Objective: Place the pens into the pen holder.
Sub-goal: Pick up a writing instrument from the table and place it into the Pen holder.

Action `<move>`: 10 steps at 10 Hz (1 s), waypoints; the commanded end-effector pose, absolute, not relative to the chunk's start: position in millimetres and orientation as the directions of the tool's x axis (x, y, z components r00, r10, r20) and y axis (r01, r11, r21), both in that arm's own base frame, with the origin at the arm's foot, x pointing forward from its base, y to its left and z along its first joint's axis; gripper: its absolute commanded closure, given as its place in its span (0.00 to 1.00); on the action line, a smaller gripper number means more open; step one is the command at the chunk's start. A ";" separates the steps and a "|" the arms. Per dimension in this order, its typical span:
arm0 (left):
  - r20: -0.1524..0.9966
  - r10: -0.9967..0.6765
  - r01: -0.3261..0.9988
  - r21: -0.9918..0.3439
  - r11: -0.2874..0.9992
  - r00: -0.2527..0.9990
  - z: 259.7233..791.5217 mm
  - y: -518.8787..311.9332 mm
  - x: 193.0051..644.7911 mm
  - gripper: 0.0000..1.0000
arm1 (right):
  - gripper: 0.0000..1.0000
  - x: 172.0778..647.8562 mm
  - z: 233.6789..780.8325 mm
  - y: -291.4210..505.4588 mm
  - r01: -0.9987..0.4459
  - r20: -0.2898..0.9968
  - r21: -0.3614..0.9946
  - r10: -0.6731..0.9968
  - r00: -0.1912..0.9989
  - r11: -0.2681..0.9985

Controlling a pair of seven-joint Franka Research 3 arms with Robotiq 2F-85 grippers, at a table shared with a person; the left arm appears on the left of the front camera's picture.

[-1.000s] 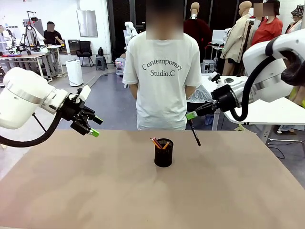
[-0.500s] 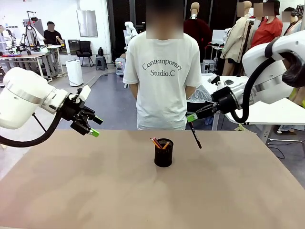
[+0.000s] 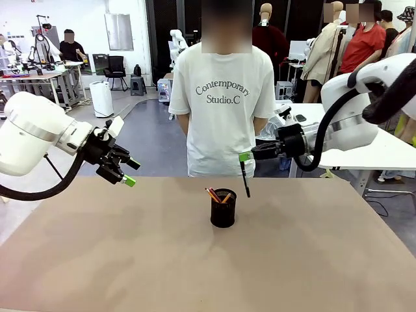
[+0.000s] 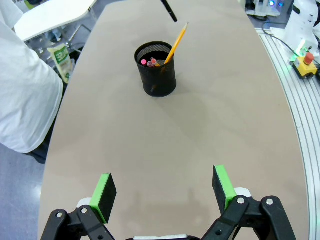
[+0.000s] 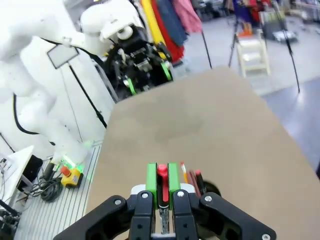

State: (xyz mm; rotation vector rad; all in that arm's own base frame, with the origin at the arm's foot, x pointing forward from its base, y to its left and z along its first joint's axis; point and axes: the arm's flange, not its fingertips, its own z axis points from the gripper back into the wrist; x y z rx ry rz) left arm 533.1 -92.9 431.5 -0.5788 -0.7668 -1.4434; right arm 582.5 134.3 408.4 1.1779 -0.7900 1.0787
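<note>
Pens counted at four or more: yellow-orange pencil [image 4: 176, 43] and pinkish-red pens [image 4: 151, 62] standing in the black mesh pen holder [image 3: 223, 208], near the middle of the tabletop [image 3: 195, 260] toward its far edge. Another, black pen with red tip [image 3: 244, 179], hanging upright, clamped in the right pincer [image 3: 245, 156] just above and beside the holder's rim. Left pincer [image 3: 127, 172] spread apart, empty, over the tabletop's far left corner. Lower ends of the standing pens hidden inside the holder.

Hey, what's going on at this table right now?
The right gripper holds a black pen by its red tip, hanging just beside and above the pen holder, not yet in. The yellow pencil and pinkish-red pens are already inside. The left gripper is open and idle. A person stands watching.
</note>
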 end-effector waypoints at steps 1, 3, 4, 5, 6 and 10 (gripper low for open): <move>0.764 -0.645 0.994 0.090 0.067 -0.026 434.5 -91.5 531.6 0.00 | 1.00 597.1 399.9 145.9 -0.966 0.955 0.254 0.169 0.243 -0.046; 0.764 -0.645 0.994 0.090 0.067 -0.026 434.5 -91.5 531.6 0.00 | 1.00 599.5 384.4 159.1 -0.977 0.972 0.203 0.136 0.192 -0.071; 0.764 -0.645 0.994 0.090 0.067 -0.026 434.5 -91.5 531.6 0.00 | 1.00 601.6 378.9 163.4 -0.981 0.977 0.172 0.142 0.159 -0.087; 0.764 -0.645 0.994 0.090 0.067 -0.026 434.5 -91.5 531.6 0.00 | 1.00 600.0 373.1 166.4 -0.985 0.984 0.143 0.123 0.131 -0.095; 0.764 -0.645 0.994 0.090 0.067 -0.026 434.5 -91.5 531.6 0.00 | 1.00 600.6 367.6 170.0 -0.984 0.985 0.142 0.115 0.130 -0.107; 0.764 -0.645 0.994 0.090 0.067 -0.026 434.5 -91.5 531.6 0.00 | 1.00 605.5 359.8 177.0 -0.993 0.991 0.093 0.102 0.086 -0.068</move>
